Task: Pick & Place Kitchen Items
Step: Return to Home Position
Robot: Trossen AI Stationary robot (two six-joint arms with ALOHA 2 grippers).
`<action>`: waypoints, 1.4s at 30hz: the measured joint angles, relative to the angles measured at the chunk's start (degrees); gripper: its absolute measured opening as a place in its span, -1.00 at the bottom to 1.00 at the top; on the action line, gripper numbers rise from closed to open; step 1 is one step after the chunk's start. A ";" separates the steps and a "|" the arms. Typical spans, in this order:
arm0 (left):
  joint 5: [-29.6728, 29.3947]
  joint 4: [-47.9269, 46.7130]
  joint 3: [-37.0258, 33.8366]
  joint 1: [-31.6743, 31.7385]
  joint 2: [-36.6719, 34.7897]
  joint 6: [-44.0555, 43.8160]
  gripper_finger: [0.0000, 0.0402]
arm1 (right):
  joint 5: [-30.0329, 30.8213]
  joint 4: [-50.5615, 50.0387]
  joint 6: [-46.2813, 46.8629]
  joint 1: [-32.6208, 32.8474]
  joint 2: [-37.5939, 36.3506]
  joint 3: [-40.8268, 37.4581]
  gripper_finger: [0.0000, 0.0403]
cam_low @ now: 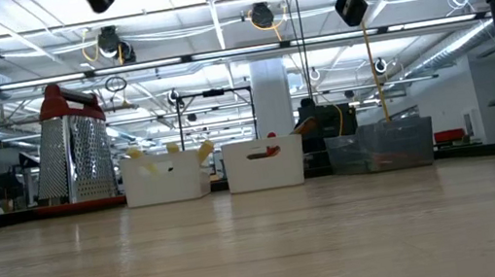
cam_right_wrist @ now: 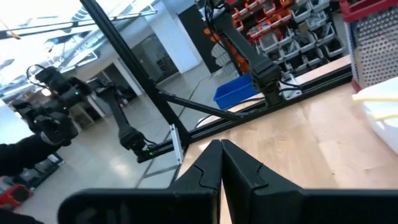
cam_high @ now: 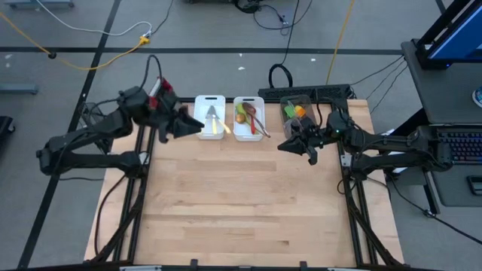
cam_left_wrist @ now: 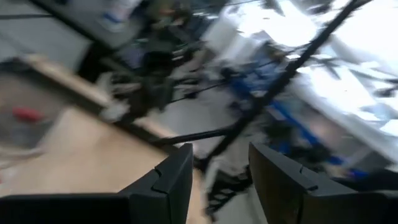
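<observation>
- My left tool hangs above the far left part of the surface, just beside the left white bin. Its fingers stand apart with a plain gap and nothing between them.
- My right tool is raised over the far right side, near the grey tray. Its fingers are pressed together and grip nothing.
- The kitchen items lie in containers along the far edge. The yellow knives are in the left white bin, spoons and spatulas are in the middle white bin, and green and orange pieces are in the grey tray.
- The box grater stands upright, left of the bins.
- I judge these utensils light and stiff, with slim, smooth handles that could slip or twist. I would close across the narrow width at mid-handle, near the balance point.
- Where they overlap in a bin, I would take the topmost handle, so as not to drag its neighbours.
</observation>
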 joint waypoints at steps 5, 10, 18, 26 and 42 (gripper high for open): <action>-14.02 -10.02 -0.78 -6.85 -4.07 5.93 -0.21 | 0.02 0.05 -0.49 0.00 0.00 0.00 -1.00; -20.76 -7.20 -3.32 -15.51 -8.19 9.50 -0.21 | -0.17 0.03 1.03 0.00 0.00 0.00 -1.00; -36.81 -7.35 -9.49 -30.19 -13.90 13.90 -0.21 | -0.19 0.07 2.81 0.14 0.00 0.00 -1.00; -42.97 -5.23 -18.61 -36.57 -22.53 16.42 -0.21 | -0.07 0.10 3.68 0.17 0.00 0.00 -0.99; -45.10 -13.64 -28.22 -36.59 -45.78 21.55 -0.21 | -2.49 -15.31 -4.54 -7.06 -12.25 -0.81 -0.98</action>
